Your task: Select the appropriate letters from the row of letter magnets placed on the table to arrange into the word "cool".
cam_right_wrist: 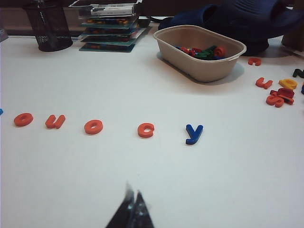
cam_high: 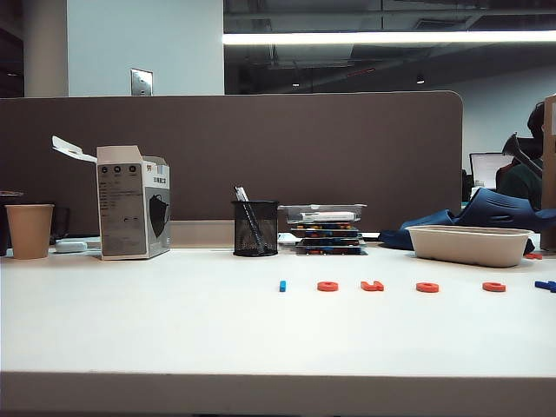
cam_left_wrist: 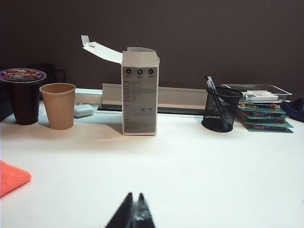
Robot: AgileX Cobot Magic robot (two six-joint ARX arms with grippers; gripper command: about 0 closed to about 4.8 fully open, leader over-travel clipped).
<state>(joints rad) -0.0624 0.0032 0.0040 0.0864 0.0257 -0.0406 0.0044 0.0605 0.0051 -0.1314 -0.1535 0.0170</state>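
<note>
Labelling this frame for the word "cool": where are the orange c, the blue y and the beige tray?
orange c (cam_right_wrist: 146,130), right wrist view, its curved body.
blue y (cam_right_wrist: 194,133), right wrist view, where its arms join.
beige tray (cam_right_wrist: 190,64), right wrist view, near outer wall.

Magnets (cam_right_wrist: 93,127) apparently "o u o c y"

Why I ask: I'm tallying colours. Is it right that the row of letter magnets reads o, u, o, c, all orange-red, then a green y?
Not quite: the y is dark blue, not green, as the right wrist view shows. The o, u, o and c are orange-red, as you said.
</note>
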